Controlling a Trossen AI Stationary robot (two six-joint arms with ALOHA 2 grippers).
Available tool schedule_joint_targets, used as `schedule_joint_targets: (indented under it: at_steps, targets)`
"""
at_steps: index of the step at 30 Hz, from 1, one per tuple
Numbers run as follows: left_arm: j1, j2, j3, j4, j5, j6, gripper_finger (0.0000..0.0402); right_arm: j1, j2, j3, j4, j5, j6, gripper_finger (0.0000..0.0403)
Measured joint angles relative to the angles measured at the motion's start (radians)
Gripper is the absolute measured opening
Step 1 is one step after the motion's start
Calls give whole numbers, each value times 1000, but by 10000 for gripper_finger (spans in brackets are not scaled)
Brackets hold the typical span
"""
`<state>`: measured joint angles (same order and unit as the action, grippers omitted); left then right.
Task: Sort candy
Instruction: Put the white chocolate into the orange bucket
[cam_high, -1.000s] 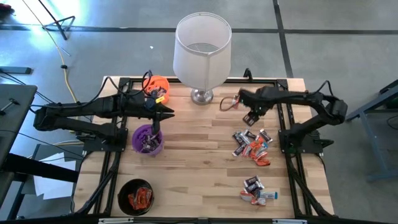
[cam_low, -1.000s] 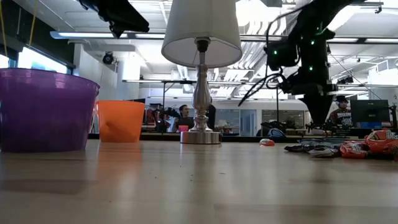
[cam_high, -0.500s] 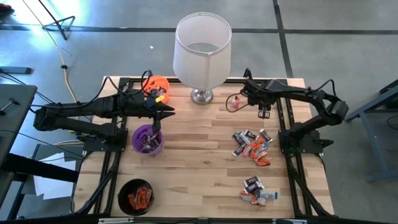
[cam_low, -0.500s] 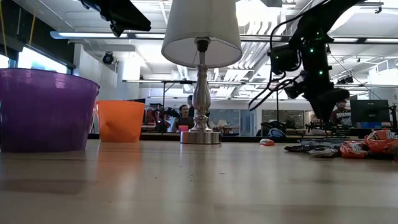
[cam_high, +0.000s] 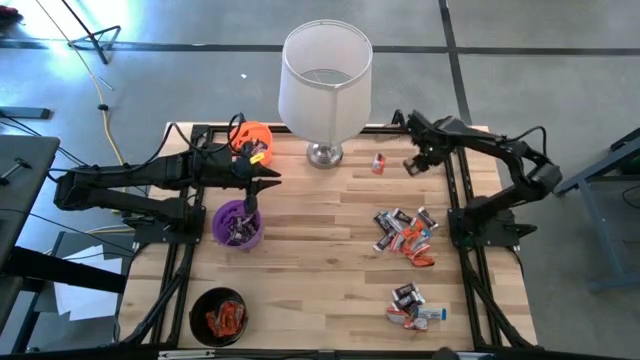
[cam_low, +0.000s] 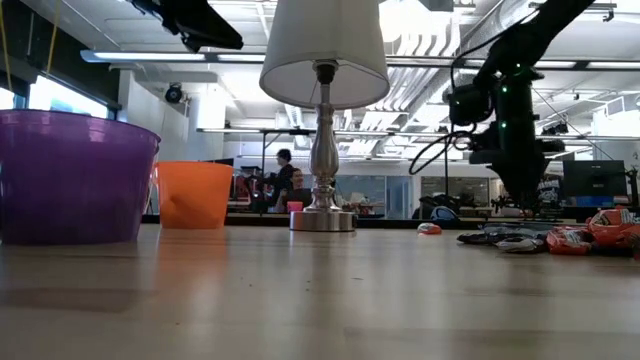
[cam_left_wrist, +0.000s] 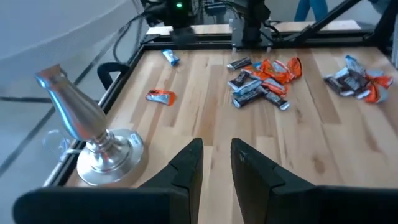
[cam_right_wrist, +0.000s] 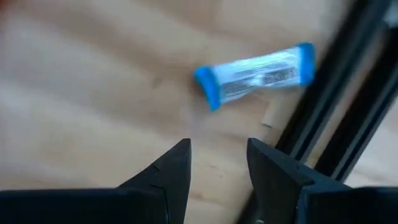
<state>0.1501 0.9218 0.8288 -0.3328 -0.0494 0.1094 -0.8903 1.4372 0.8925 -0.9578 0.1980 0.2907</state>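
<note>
The candy lies in several spots on the wooden table (cam_high: 320, 250): a main cluster (cam_high: 403, 232) of orange-red, dark brown and silver wrappers on the right half, a smaller heap (cam_high: 413, 305) nearer the front edge on the same side, and a lone orange-red piece (cam_high: 379, 163) just beside the lamp base (cam_high: 324, 154). One blue-ended silver candy (cam_right_wrist: 256, 73) rests on the wood against the black frame rail (cam_right_wrist: 336, 106) at the table's far right edge. The right gripper (cam_high: 417, 160) hovers over that spot, near the back right corner, its fingers (cam_right_wrist: 168, 171) spread apart and holding nothing, the blue candy lying free beyond their tips. The left gripper (cam_high: 262, 182) hangs above the purple cup (cam_high: 238, 224), which already holds dark-wrapped sweets; its fingers (cam_left_wrist: 188, 163) stand slightly apart with nothing between them. Behind it sits the orange cup (cam_high: 252, 140), with candy inside, and at the front left the black cup (cam_high: 219, 315) holds orange-red pieces. The white lampshade (cam_high: 325, 72) rises over the table's back middle.
</note>
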Motion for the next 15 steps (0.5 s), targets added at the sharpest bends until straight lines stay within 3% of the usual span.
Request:
schedule_joint_targets:
  at_steps: [8,15]
  targets:
    - [2,-6,0,-60,-1,72,70,-99,0,1,162,-40,359,151]
    - [2,-59,0,-181,-4,9,70,-96,3,-13,172,-45,521,151]
